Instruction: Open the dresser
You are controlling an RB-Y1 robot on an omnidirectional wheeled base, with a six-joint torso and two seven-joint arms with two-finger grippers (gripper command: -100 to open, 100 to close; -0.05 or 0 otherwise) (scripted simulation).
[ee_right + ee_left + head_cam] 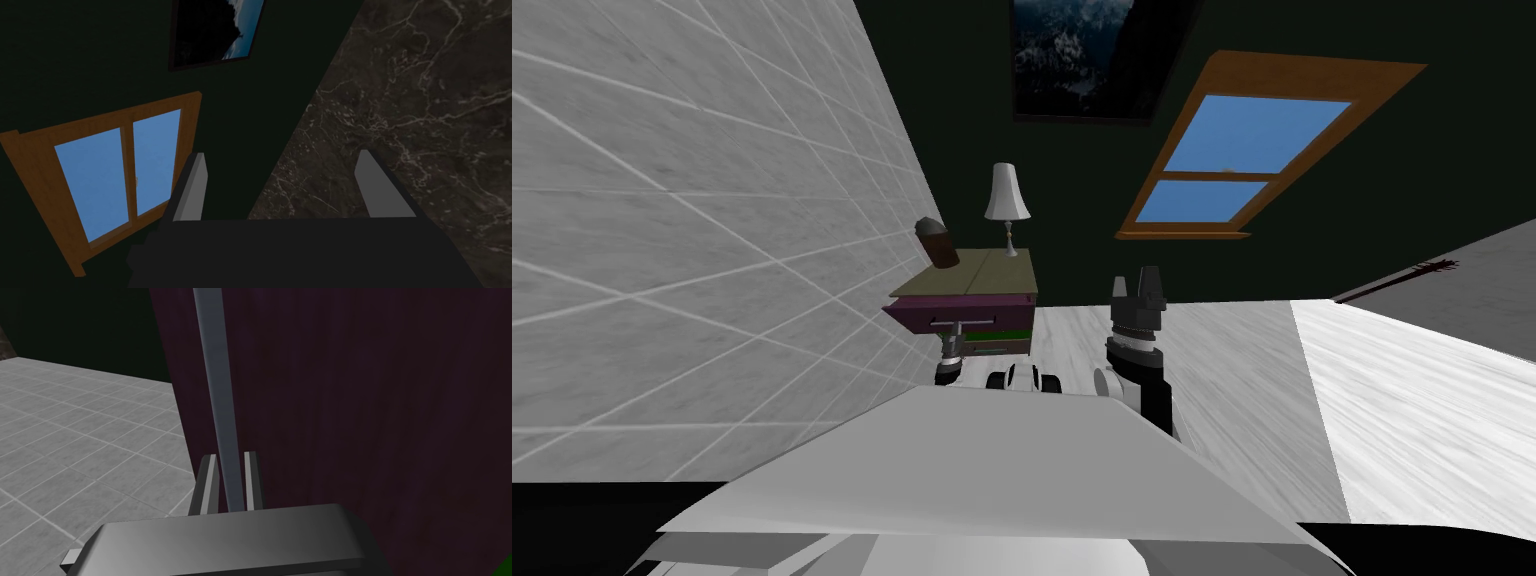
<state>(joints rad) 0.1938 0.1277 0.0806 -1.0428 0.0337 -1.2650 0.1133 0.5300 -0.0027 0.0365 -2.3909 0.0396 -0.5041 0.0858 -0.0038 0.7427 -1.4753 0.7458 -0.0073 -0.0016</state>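
Left gripper [230, 458] — jaws on drawer handle [212, 363]

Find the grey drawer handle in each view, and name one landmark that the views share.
Head view: the handle crosses the purple drawer front, at the left gripper.
Left wrist view: the handle runs up from between the shut fingers.
Right wrist view: not in it.
Shared landmark: the purple drawer front.

The dresser [967, 300] is seen against the tiled wall [692, 220] on the left. On its top, a lamp [1007, 195] is placed at the back, with a jar-like object [937, 243] beside it, nearer the wall. The handle [217, 388] of the top drawer [957, 312] is clasped by the left gripper [230, 455]. The right gripper [1134, 282] is held right of the dresser, well apart.
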